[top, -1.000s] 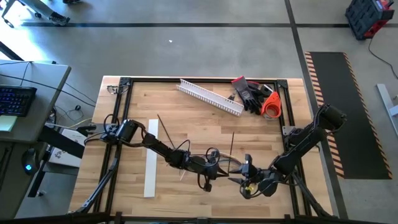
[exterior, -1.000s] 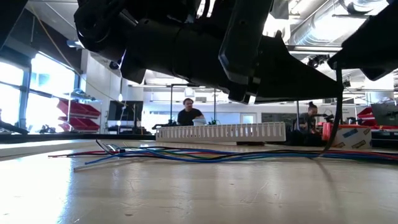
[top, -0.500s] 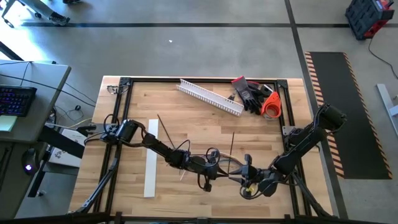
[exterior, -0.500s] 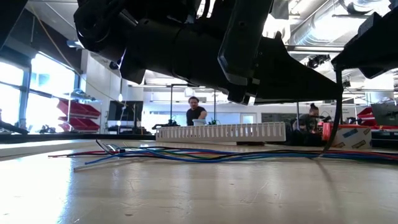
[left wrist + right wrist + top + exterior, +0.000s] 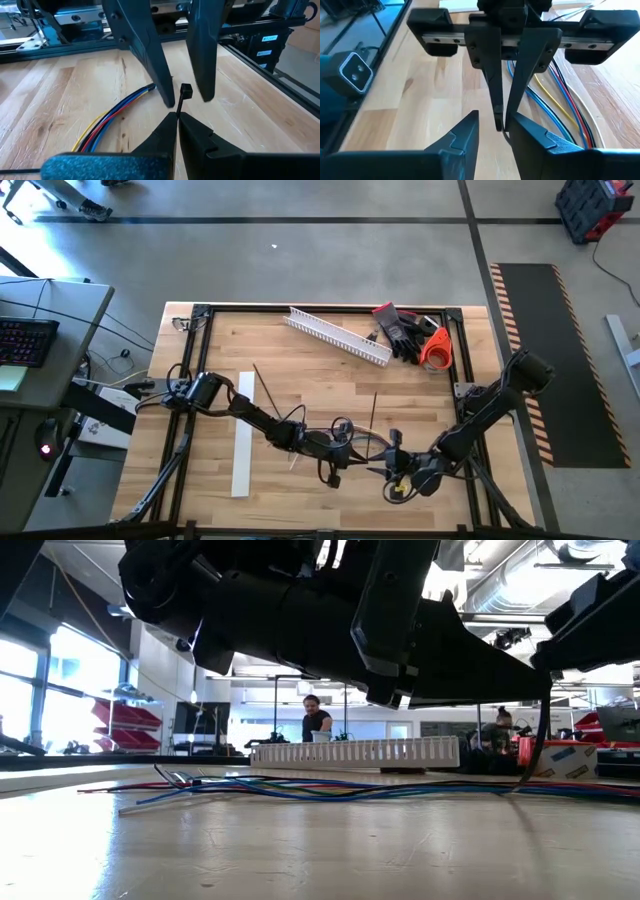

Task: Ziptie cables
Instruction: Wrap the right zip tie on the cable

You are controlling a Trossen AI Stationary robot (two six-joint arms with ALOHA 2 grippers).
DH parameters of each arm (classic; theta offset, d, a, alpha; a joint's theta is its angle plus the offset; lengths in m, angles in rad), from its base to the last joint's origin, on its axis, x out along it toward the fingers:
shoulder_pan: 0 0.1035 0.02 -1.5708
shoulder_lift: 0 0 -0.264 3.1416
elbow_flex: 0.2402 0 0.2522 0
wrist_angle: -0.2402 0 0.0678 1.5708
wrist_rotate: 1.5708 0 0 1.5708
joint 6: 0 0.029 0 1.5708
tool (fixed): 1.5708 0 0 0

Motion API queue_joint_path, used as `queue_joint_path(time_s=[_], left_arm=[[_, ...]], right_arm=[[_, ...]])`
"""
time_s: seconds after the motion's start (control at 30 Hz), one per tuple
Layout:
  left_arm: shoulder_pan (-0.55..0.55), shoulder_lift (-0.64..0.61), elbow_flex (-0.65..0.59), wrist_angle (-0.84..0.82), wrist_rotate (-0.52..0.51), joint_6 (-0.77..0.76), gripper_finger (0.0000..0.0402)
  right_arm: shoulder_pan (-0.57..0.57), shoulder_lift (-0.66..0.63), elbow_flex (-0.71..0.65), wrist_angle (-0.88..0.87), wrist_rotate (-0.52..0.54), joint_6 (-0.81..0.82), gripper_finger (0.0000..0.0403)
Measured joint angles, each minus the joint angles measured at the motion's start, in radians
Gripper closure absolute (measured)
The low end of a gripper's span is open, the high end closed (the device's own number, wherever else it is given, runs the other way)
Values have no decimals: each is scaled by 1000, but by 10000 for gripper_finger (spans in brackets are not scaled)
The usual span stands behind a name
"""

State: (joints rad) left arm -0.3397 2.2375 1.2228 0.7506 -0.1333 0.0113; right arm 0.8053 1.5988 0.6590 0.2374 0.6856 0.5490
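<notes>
Wooden table (image 5: 300,360) carries the cables (image 5: 112,112), a bunch of thin blue, red, yellow and dark wires, lying at its near middle under both arms. Left gripper (image 5: 177,116) is fully closed on a thin black zip tie (image 5: 183,95) whose head stands just above its tips. Right gripper (image 5: 492,125) faces it, fingers partly apart around those tips, holding nothing certain. I think the right fingers should close on the tie head slowly, while the left stays steady

two claws (image 5: 345,461) (image 5: 392,462), one cable bunch (image 5: 330,788)
</notes>
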Motion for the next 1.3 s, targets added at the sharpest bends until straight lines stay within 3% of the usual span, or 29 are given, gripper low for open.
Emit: queue_joint_path(time_s=[0.2, 0.43, 0.63, 1.0, 1.13, 1.3], left_arm=[[0, 1, -1, -5, -2, 0, 401], [0, 2, -1, -4, -2, 0, 401], [-1, 2, -1, 4, -1, 22, 399], [-11, 2, -1, 16, -3, 56, 324], [-18, 2, -1, 41, -34, 88, 338], [-19, 2, -1, 47, -38, 90, 391]], right_arm=[[-18, 32, 0, 33, 6, 0, 334], [-13, 30, 0, 38, 38, 13, 393], [-1, 30, 0, 56, 99, 62, 399], [0, 29, 0, 89, 102, 63, 402], [0, 29, 0, 90, 102, 63, 402], [1, 29, 0, 92, 104, 64, 402]])
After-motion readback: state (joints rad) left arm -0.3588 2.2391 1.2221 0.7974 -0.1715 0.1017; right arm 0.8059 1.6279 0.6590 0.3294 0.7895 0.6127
